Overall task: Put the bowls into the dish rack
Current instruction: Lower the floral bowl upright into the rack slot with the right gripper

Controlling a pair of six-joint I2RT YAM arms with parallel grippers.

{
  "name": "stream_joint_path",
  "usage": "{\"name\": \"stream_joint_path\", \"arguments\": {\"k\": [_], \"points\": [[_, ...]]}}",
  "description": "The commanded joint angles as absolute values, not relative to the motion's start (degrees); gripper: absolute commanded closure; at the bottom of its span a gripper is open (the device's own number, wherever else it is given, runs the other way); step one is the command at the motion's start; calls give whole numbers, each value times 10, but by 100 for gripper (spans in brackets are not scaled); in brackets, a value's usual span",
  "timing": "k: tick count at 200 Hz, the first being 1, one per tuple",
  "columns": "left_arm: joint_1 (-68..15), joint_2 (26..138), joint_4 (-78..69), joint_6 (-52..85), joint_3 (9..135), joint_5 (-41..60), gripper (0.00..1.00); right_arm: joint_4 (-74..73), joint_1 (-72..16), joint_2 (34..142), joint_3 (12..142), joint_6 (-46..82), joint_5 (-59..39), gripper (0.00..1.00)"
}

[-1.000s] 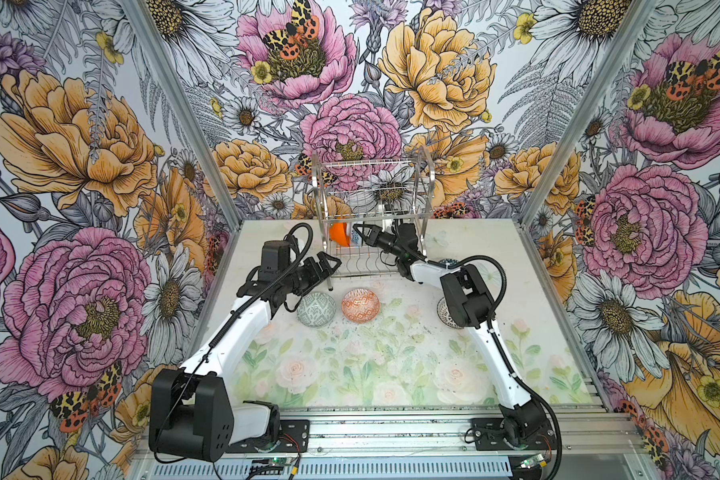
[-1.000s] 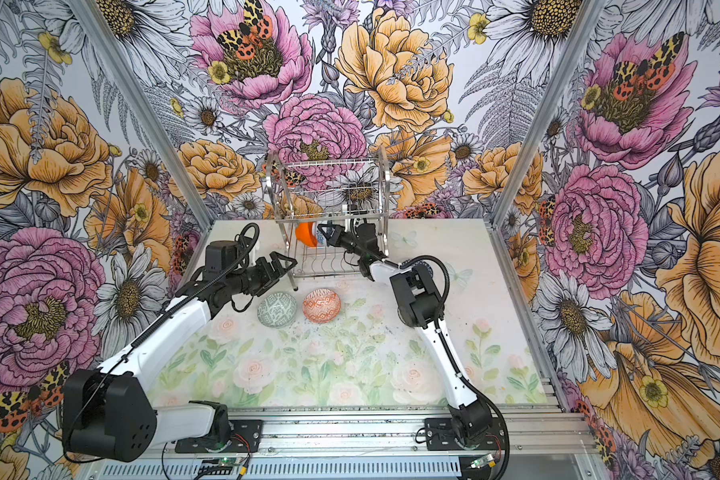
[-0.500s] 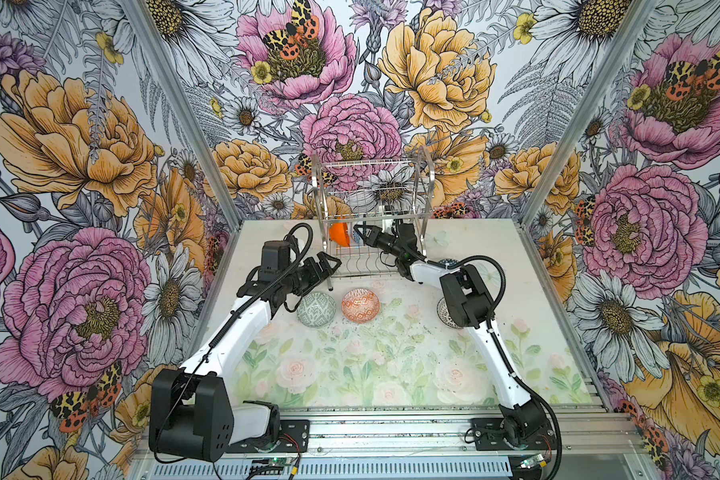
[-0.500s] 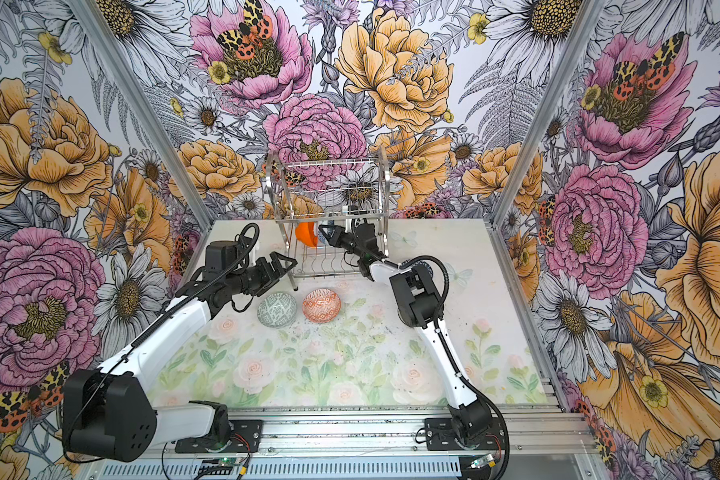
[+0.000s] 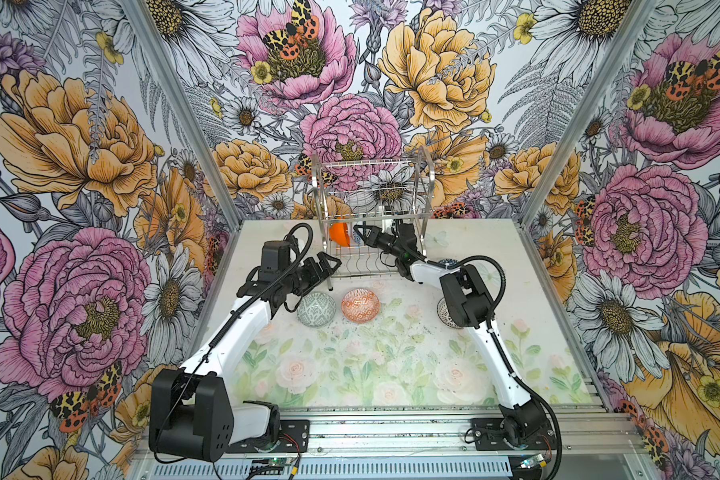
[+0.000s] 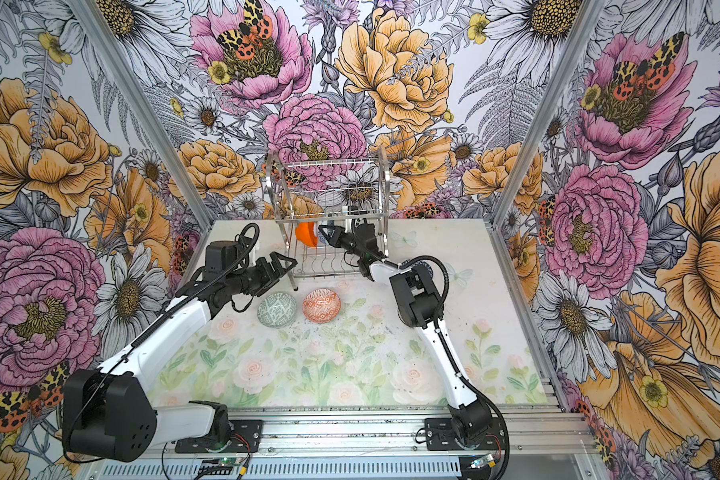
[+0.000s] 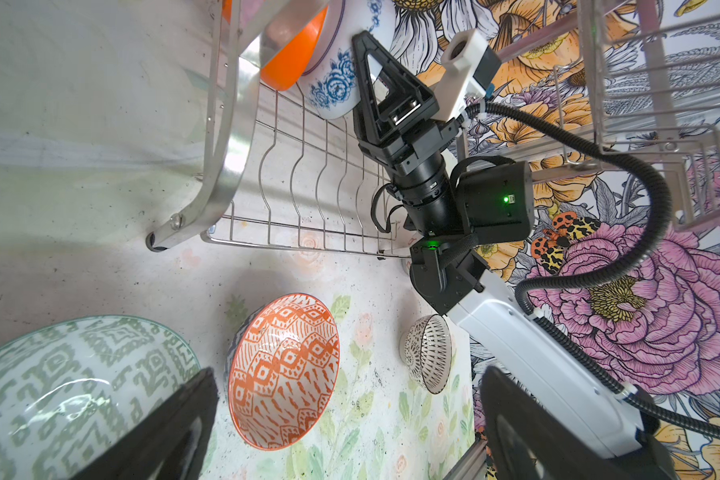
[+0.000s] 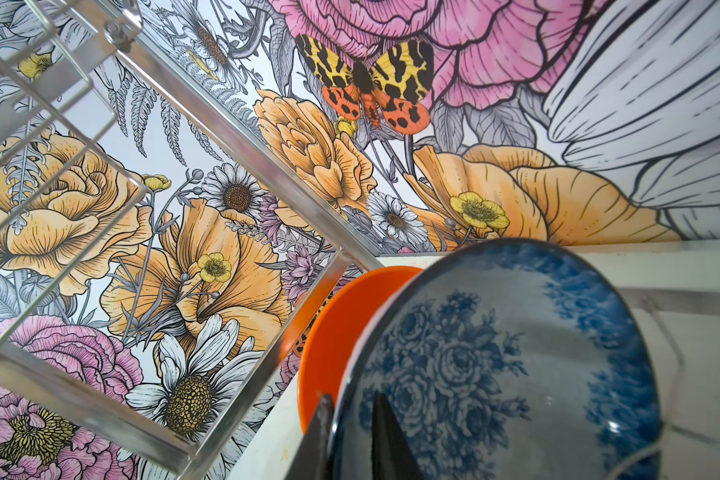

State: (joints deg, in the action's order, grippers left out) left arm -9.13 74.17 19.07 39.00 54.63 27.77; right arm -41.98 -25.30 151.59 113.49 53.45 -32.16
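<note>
The dish rack stands at the back of the table. An orange bowl and a blue-white bowl stand on edge in its lower tier. My right gripper reaches into that tier, one finger outside and one inside the blue-white bowl's rim, a hair apart. I cannot tell if they pinch it. My left gripper hovers open and empty by the rack's front left leg. Just on the near side of it, a grey-green bowl and an orange-white bowl sit upright on the table.
A black-white bowl lies on the table, half hidden behind my right arm's elbow in a top view. A dark blue patterned bowl peeks out behind that forearm, right of the rack. The rack's upper tier holds nothing. Flowered walls close three sides.
</note>
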Motion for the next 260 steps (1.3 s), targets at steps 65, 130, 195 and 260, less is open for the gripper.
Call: {"name": "stream_joint_path", "arguments": {"k": [65,130,195,260], "points": [[-86,745,173,392,537,290,1,-396,-253,1536,1145,526,-326,79],[-88,746,169,391,538,296,1,-396,-254,1536,1145,526,-328,76],[-100,740,157,386,537,299,1,-401,-253,1535,1141,528,-328,74],[-107,732,145,385,530,297,1,-403,-254,1535,1137,529,-328,71]]}}
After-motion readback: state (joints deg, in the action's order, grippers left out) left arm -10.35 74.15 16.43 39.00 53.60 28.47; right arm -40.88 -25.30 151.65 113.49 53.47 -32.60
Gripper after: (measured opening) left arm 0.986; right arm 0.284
